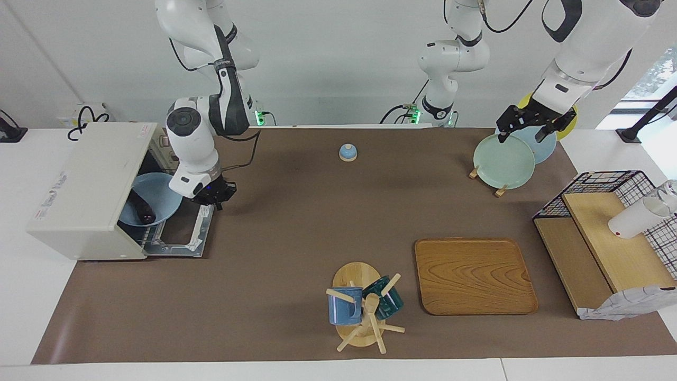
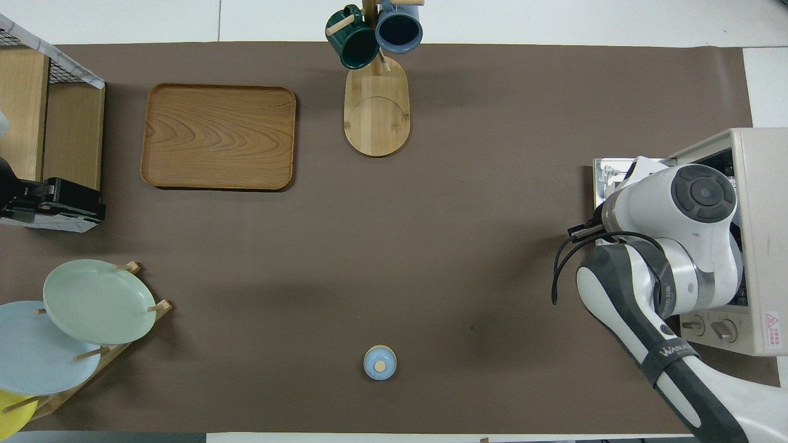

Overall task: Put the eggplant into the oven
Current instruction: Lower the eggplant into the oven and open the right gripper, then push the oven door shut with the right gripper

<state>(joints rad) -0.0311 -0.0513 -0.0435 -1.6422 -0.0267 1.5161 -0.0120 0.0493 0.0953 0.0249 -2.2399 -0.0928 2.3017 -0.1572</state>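
Jaws on my right gripper [image 1: 214, 198] are pinched together with nothing in them, and it hangs over the outer edge of the oven [image 1: 87, 188] door, which is dropped open. I see the eggplant [image 1: 142, 209] lying on a light blue plate [image 1: 156, 193] sitting in the oven's mouth. My left gripper [image 1: 535, 127] waits spread wide over the plate rack [image 1: 500, 188], not touching the green plate [image 1: 502, 161].
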